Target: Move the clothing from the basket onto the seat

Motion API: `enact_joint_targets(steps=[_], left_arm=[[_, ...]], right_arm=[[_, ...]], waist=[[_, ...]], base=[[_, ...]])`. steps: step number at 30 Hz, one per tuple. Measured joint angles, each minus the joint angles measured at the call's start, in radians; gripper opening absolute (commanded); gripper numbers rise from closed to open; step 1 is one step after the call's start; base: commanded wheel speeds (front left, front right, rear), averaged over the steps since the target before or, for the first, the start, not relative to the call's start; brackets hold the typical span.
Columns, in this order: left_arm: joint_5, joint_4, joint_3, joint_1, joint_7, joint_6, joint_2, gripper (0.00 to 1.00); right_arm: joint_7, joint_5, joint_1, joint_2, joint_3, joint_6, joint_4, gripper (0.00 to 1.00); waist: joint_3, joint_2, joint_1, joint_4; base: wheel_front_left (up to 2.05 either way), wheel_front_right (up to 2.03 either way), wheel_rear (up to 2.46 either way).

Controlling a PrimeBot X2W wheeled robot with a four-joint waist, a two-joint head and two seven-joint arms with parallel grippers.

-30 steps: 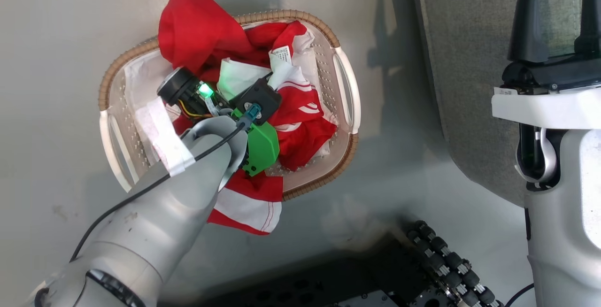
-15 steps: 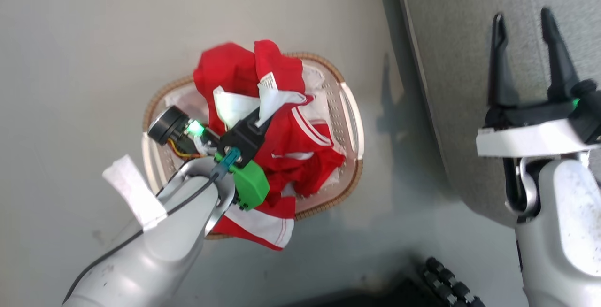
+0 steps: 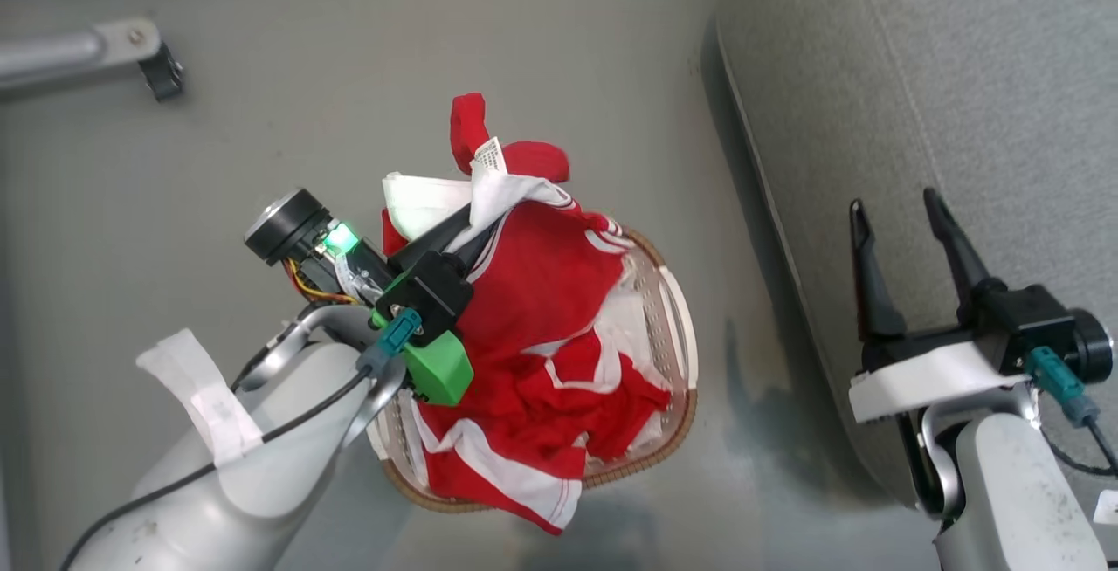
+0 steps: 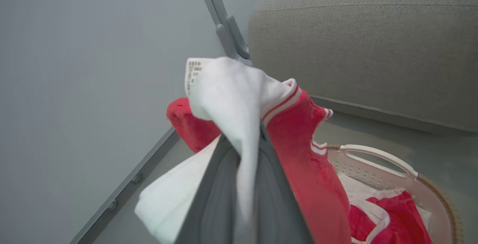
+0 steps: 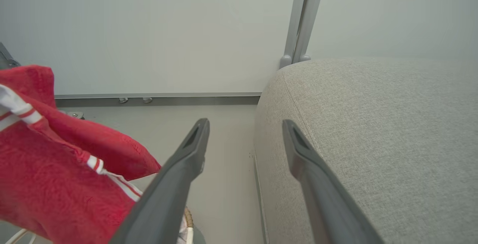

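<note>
From the left wrist we catch a printed label (image 4: 192,74) on the red, white-striped clothing (image 4: 306,169) that our left end effector (image 3: 479,222) clenches. Our right end effector (image 3: 893,202) gapes, released.

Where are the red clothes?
In the head view's middle, the red clothing hangs from the shut left gripper over the basket, left of the seat.

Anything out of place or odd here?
A red-and-white fold of the clothing still lying in the basket hangs out at its near rim. A loose white tape strip sticks out from the left forearm.
</note>
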Motion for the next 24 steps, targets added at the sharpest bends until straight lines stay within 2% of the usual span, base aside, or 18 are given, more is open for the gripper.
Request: enact_joint_targets(steps=[10, 18, 24], left_arm=[[-0.011, -0.059, -0.023, -0.121, 0.000, -0.016, 0.083, 0.00], [-0.051, -0.085, -0.066, -0.246, 0.007, -0.021, 0.105, 0.00], [-0.073, -0.088, -0.098, -0.310, 0.014, -0.023, 0.116, 0.00]], right_arm=[[0.000, 0.000, 0.068, 0.000, 0.045, 0.000, 0.024, 1.00], [0.000, 0.002, 0.091, 0.000, 0.088, 0.000, 0.031, 1.00], [0.000, 0.002, 0.084, 0.000, 0.132, 0.000, 0.030, 1.00]], waist=[[-0.193, 0.0000, 0.0000, 0.030], [-0.299, 0.0000, 0.0000, 0.044], [-0.332, 0.0000, 0.0000, 0.041]], base=[[0.00, 0.00, 0.00], [0.00, 0.00, 0.00], [0.00, 0.00, 0.00]])
